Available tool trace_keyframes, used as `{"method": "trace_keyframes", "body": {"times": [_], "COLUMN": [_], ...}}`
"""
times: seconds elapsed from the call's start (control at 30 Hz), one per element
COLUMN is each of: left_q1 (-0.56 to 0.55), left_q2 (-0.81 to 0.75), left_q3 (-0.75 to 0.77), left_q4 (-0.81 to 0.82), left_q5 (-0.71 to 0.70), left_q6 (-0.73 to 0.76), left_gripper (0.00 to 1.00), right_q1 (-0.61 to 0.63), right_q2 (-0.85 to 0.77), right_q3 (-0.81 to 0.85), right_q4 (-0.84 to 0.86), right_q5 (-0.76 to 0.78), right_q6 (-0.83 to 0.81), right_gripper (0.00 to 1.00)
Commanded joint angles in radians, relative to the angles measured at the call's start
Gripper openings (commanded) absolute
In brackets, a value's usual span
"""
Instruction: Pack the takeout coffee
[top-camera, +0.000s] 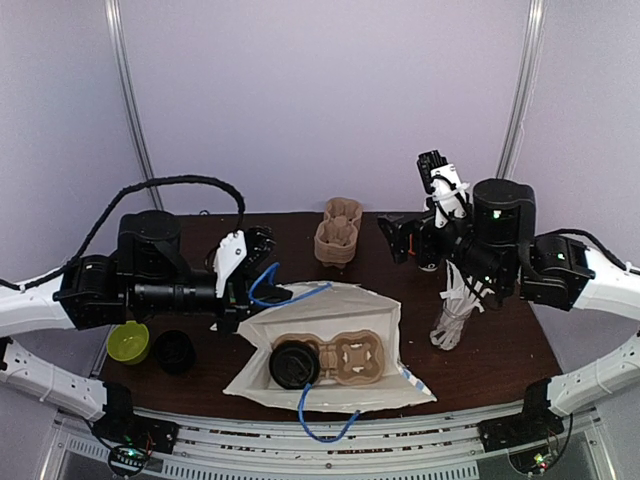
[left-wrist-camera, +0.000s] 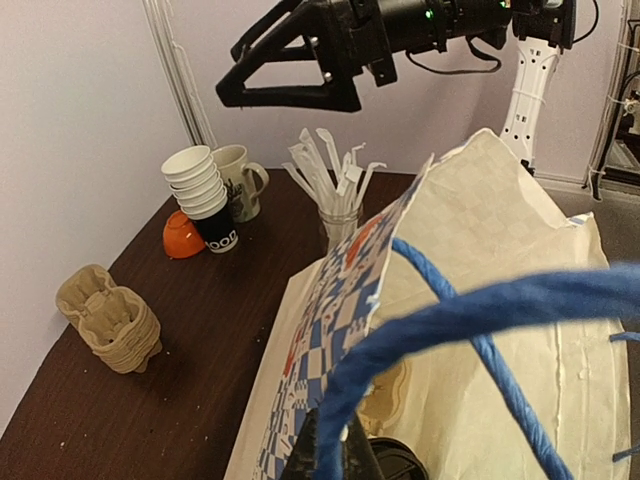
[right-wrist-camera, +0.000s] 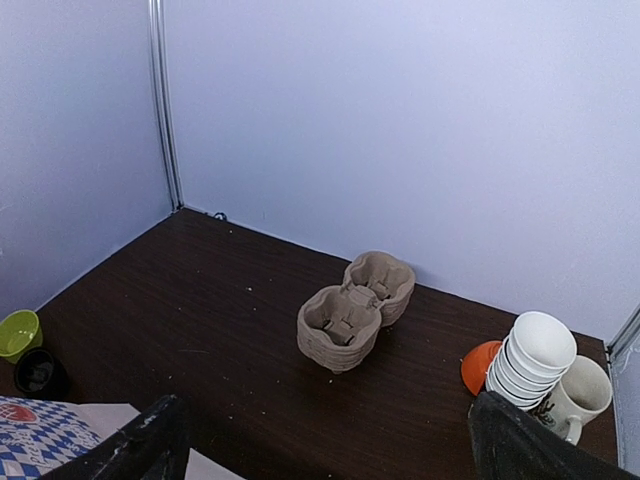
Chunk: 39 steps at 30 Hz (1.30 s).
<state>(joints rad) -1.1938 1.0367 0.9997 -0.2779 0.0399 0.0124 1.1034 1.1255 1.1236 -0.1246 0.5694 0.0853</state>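
1. Cup (top-camera: 295, 363): small, with a dark round lid, standing upright in the tray's left hole, lower centre of the top view.
2. Carrier tray (top-camera: 352, 358): brown moulded pulp, two-holed, lying flat inside the open paper bag (top-camera: 330, 310).

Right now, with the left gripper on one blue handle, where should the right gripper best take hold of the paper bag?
Probably the free blue handle, looping out past the bag's near edge. It lies low and slack, so the open right gripper should come from above, pinching across the cord at the loop's outer end, clear of the tray and cup.
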Motion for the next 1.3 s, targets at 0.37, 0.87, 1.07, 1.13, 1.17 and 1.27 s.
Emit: {"method": "trace_keyframes", "body": {"times": [0.37, 0.87, 1.07, 1.13, 1.17, 1.27], "left_q1": [-0.077, -0.089, -0.007, 0.046, 0.079, 0.192], "left_q2": [-0.097, -0.022, 0.048, 0.064, 0.073, 0.104], "left_q3": [0.0, 0.075, 0.114, 0.113, 0.112, 0.114], "left_q4": [0.102, 0.029, -0.075, -0.086, -0.092, -0.109], "left_q5": [-0.04, -0.212, -0.201, -0.169, -0.146, -0.081], "left_q6": [0.052, -0.057, -0.131, -0.162, -0.177, -0.22], "left_gripper": [0.0, 0.0, 0.0, 0.0, 0.0, 0.0], "right_q1": [-0.01, -0.023, -0.029, -0.031, -0.03, -0.035], "right_q2": [-0.049, -0.003, -0.008, -0.013, -0.015, -0.013], "right_q3": [-0.05, -0.031, -0.04, -0.043, -0.046, -0.05], "right_q4": [0.081, 0.042, 0.033, 0.031, 0.029, 0.026], "right_q5": [0.068, 0.029, 0.036, 0.037, 0.039, 0.039], "right_q6": [0.0, 0.036, 0.071, 0.077, 0.081, 0.089], "right_gripper": [1.0, 1.0, 1.0, 1.0, 1.0, 1.0]}}
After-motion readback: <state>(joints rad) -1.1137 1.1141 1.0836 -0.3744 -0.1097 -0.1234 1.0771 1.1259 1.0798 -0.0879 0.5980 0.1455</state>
